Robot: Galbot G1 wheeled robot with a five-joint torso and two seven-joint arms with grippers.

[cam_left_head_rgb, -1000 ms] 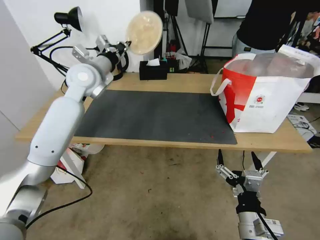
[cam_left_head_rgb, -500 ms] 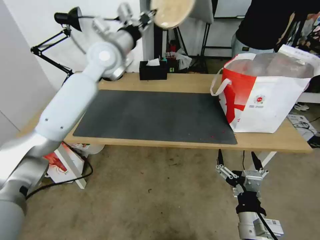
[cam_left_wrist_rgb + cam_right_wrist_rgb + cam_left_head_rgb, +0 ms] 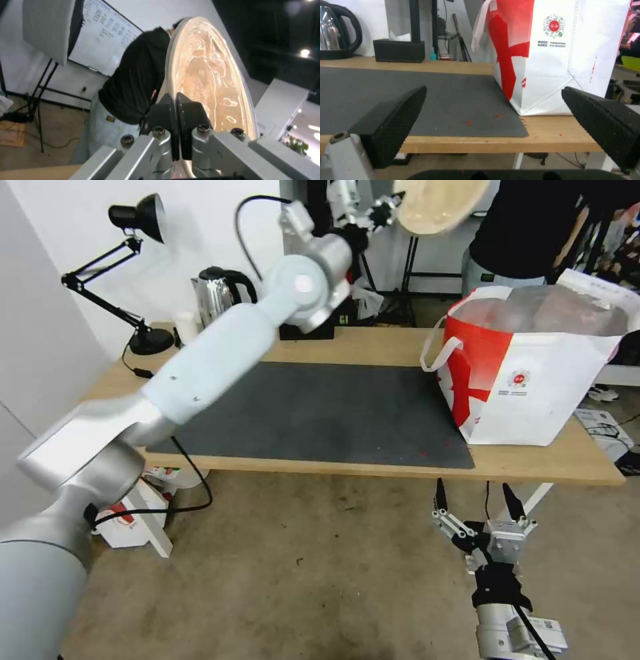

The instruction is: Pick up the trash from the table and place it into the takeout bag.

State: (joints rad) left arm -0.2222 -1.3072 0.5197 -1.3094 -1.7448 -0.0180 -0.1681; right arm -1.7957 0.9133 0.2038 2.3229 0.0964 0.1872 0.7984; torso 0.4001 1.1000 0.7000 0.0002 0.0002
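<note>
L gripper [image 3: 387, 210] clamped, R gripper [image 3: 475, 499] agape

Left gripper [image 3: 389, 208] clamped on tilted beige pulp bowl [image 3: 440, 203] above table [image 3: 373, 347], near takeout bag [image 3: 533, 373].

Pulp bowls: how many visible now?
1. The beige pulp bowl is held by its rim in the left end effector, raised left of the takeout bag. Others may be hidden inside the bag.
</note>
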